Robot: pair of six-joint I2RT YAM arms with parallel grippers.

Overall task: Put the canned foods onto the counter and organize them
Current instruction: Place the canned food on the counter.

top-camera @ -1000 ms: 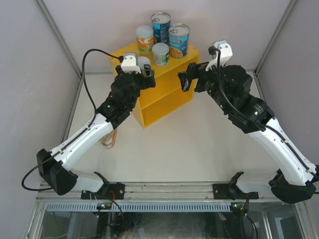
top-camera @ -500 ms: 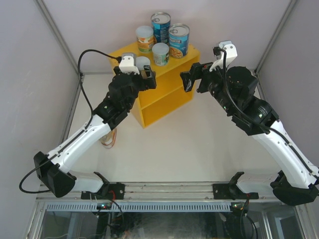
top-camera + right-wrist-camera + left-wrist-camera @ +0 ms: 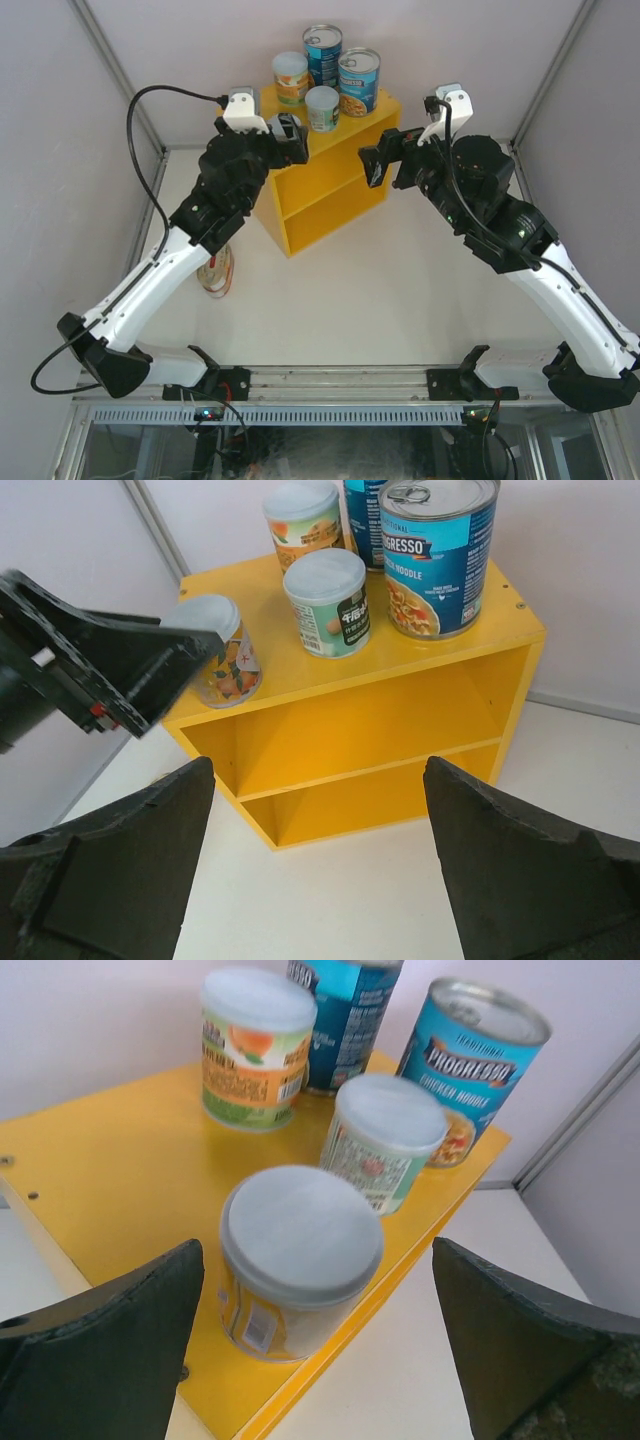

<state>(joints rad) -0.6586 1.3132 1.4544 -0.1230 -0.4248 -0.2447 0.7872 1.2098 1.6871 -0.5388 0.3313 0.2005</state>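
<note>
Left wrist: left tool (image 3: 318,1250) gapes before a pale-lidded can (image 3: 300,1235) on the counter (image 3: 120,1140); right tool (image 3: 318,767) gapes, empty

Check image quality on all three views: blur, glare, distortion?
Left wrist: the fingers are dark, soft-edged blobs at the bottom corners; the nearest pale-lidded can is fairly sharp, and the counter top shows mild sheen. Right wrist: the label on the blue can reads cleanly, no glare. Top external: even, diffuse light, faint shadows, and the frame posts splay outward, likely wide-angle perspective.

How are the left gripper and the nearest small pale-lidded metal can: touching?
Apart. Left wrist view: yellow counter shows between can and both left gripper fingers.
</note>
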